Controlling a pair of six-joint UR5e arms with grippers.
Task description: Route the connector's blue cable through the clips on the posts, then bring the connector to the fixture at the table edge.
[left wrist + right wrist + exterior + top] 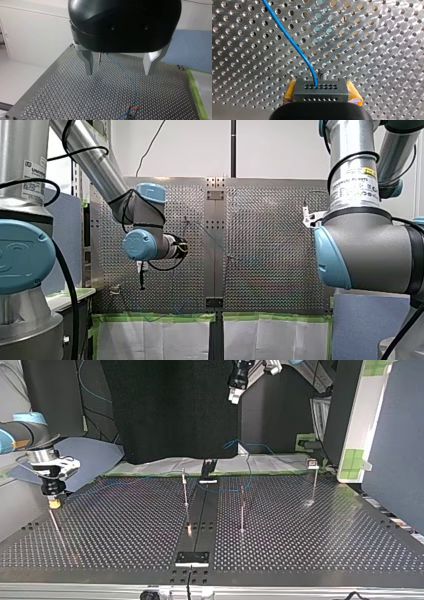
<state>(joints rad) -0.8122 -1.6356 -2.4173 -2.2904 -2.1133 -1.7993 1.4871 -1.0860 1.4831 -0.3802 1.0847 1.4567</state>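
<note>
— So, where is the connector now?

— It is clamped between the yellow pads of the robot's right gripper, low over the table at about nine o'clock in the top view. The blue cable leaves the connector's face and trails away ahead of the gripper, across the holes.

— And the posts?

— There are four thin ones, one just below the right gripper. The middle post has the second post just off at its four o'clock, and the far post stands well out toward two o'clock. A slack loop of cable lies beyond them, around twelve o'clock. Whether it sits in any clip is too fine to tell. The block at six o'clock, on the table edge, is a bracket joining the two plates.

— Is the other arm helping?

— No. The left gripper hangs high over the table, its metal fingers wide apart and holding nothing.

— What could go wrong from here?

— Mostly trouble with the slack. If the right arm carries the connector across, the loose loop may catch on the wrong side of a post, or ride over a clip rather than drop into it. If the cable pulls taut, it could bend a post or twist the connector in the pads, and then it would probably meet the fixture crooked.
</note>
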